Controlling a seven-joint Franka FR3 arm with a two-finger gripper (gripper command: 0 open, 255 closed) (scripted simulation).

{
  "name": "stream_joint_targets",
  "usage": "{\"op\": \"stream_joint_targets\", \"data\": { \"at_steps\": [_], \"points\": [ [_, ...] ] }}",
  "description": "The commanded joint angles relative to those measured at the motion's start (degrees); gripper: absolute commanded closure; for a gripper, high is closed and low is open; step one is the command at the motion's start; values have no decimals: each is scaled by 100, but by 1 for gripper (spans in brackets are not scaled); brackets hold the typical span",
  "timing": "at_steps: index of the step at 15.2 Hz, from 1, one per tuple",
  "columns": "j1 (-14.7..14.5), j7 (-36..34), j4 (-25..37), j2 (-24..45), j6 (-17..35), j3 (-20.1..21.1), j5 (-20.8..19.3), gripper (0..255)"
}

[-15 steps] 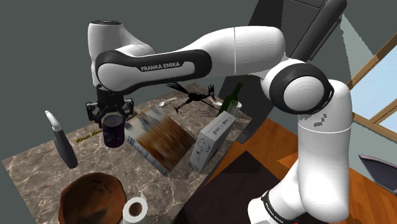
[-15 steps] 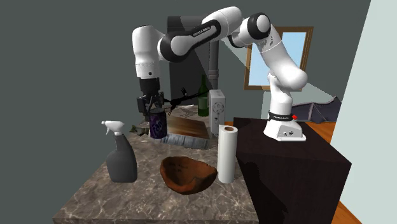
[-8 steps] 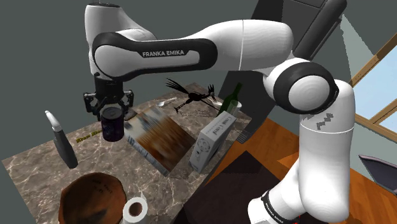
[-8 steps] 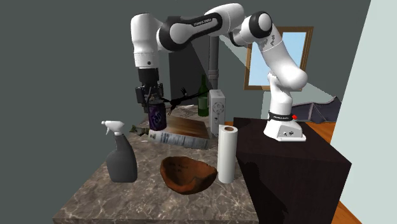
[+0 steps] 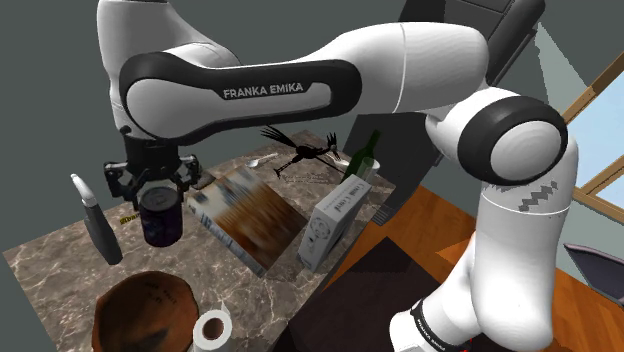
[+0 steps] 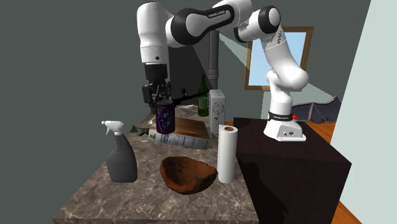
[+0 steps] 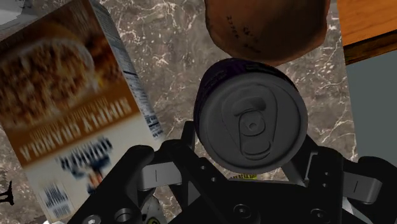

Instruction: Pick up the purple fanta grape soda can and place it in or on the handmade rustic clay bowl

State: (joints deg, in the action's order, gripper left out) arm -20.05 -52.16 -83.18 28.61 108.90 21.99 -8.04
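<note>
Shoulder view has the white arm (image 5: 300, 90) reaching over the marble table (image 5: 50, 265). A granola box (image 5: 245, 215) lies flat there, and the brown clay bowl (image 5: 145, 310) stands at this view's lower left, just beside a paper roll (image 5: 212, 330). The purple can (image 5: 162, 218) hangs upright in the air, clear of the table, between the box and a grey spray bottle (image 5: 100, 230). The black gripper (image 5: 155, 192) is clamped on its upper part from above. I judge the carrying step is in hand, because the can is lifted but not yet above the bowl. Next it should travel over the bowl and go down, and then the fingers let go.
</note>
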Motion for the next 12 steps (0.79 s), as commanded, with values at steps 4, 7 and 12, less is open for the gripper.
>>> {"op": "stream_joint_targets", "data": {
  "at_steps": [4, 7, 12],
  "points": [
    [-388, -579, -232, -199, 47, 165, 1, 255],
    [-637, -923, -255, -247, 26, 258, -16, 255],
    [-855, -1228, -379, -199, 193, 317, -69, 255]
  ]
}}
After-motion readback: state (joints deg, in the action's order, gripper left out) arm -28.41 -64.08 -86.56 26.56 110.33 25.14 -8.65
